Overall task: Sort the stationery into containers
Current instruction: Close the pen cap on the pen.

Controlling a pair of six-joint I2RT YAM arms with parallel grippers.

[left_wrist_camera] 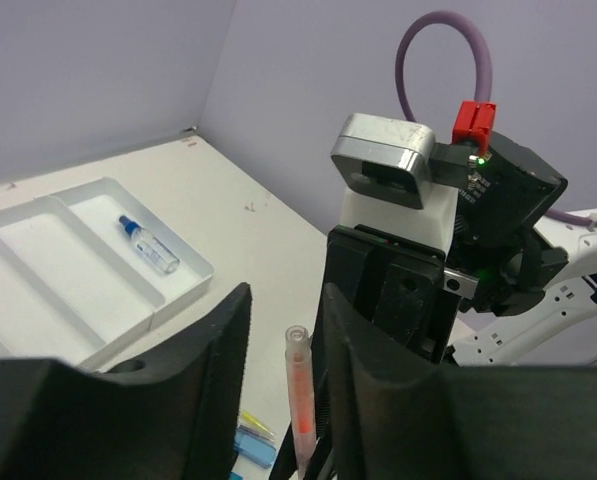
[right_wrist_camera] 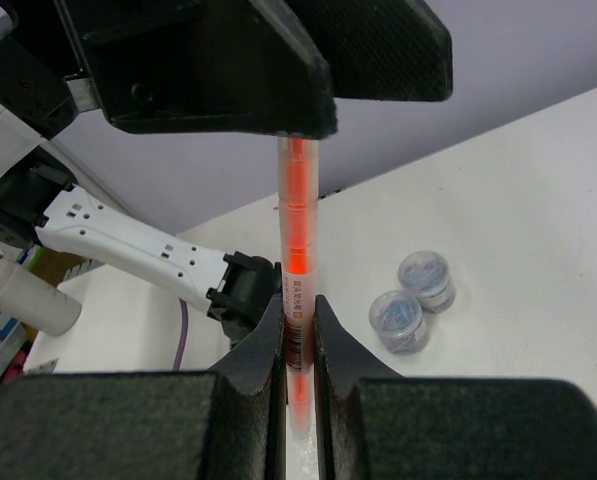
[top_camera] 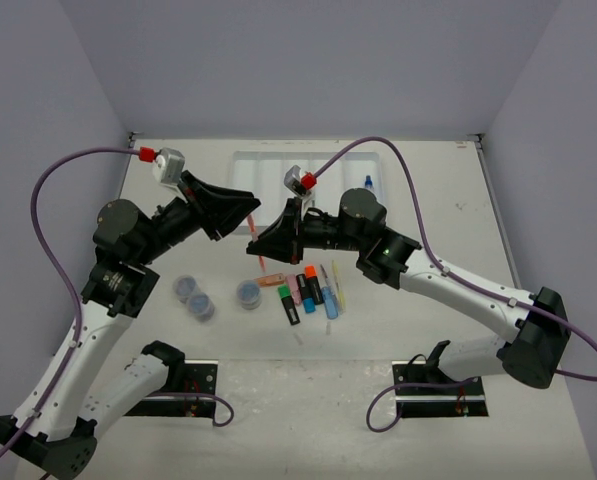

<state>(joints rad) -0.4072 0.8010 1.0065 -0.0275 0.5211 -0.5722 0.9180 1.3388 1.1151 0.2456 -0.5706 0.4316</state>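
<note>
My right gripper (right_wrist_camera: pixel 296 305) is shut on a thin translucent pen with an orange core (right_wrist_camera: pixel 296 230) and holds it above the table, seen in the top view (top_camera: pixel 261 248). My left gripper (left_wrist_camera: pixel 283 310) is open, its jaws on either side of the pen's free end (left_wrist_camera: pixel 300 390), with a gap on the left side. It is near the right gripper in the top view (top_camera: pixel 245 216). The white tray (top_camera: pixel 268 163) lies at the back; a blue-capped bottle (left_wrist_camera: pixel 148 246) lies in its end compartment. Highlighters and pens (top_camera: pixel 306 292) lie on the table below the grippers.
Three small clear tubs with blue contents (top_camera: pixel 201 305) stand left of the highlighters; two show in the right wrist view (right_wrist_camera: pixel 413 300). Purple cables arch over both arms. Walls close the table at the back and sides.
</note>
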